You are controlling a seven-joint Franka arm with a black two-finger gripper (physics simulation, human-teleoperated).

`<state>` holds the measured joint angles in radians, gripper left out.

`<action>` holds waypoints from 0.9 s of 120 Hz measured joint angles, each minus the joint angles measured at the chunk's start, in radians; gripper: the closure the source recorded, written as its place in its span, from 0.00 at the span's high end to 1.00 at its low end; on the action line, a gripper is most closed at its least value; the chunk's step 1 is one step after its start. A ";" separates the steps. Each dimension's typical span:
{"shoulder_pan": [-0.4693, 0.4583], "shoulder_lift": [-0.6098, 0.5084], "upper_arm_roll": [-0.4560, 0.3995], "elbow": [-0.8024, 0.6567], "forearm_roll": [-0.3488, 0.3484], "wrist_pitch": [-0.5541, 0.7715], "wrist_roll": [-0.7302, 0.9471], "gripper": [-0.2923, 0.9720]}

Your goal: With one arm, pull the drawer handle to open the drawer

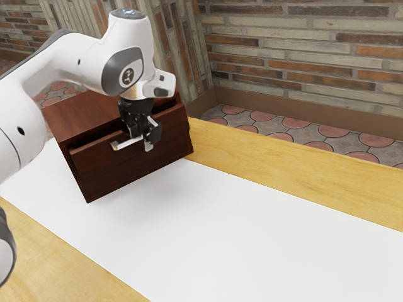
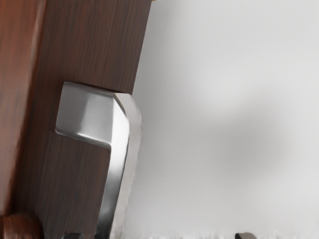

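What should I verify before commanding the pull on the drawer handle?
1. Tool at the handle: ok, it sits at the bar's end toward the exterior view's right.
2. Handle between the fingertips: ok, seen in the wrist view.
3. Tool shut on the handle: not ok, one fingertip stands well clear of the bar.
4. Drawer shut or ajar: cannot tell.
5. Pull path over the white table: ok, nothing stands before the drawer front.
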<state>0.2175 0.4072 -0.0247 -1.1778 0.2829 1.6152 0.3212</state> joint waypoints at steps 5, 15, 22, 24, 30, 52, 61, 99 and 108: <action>-0.001 -0.004 0.000 -0.006 -0.001 -0.003 0.000 0.53; -0.004 -0.008 0.000 -0.016 -0.006 -0.007 0.000 0.55; -0.010 -0.011 0.001 -0.022 -0.009 -0.009 -0.001 0.55; -0.013 -0.012 0.001 -0.025 -0.009 -0.010 -0.001 0.55; -0.019 -0.018 0.001 -0.034 -0.011 -0.011 -0.001 0.54; -0.042 -0.053 0.001 -0.077 -0.018 -0.013 -0.001 0.54; -0.050 -0.075 0.000 -0.101 -0.020 -0.014 -0.001 0.54; -0.071 -0.142 0.000 -0.186 -0.025 -0.009 -0.006 0.52; -0.089 -0.160 0.001 -0.211 -0.024 -0.007 -0.009 0.52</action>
<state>0.1282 0.2475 -0.0239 -1.3888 0.2585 1.6080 0.3119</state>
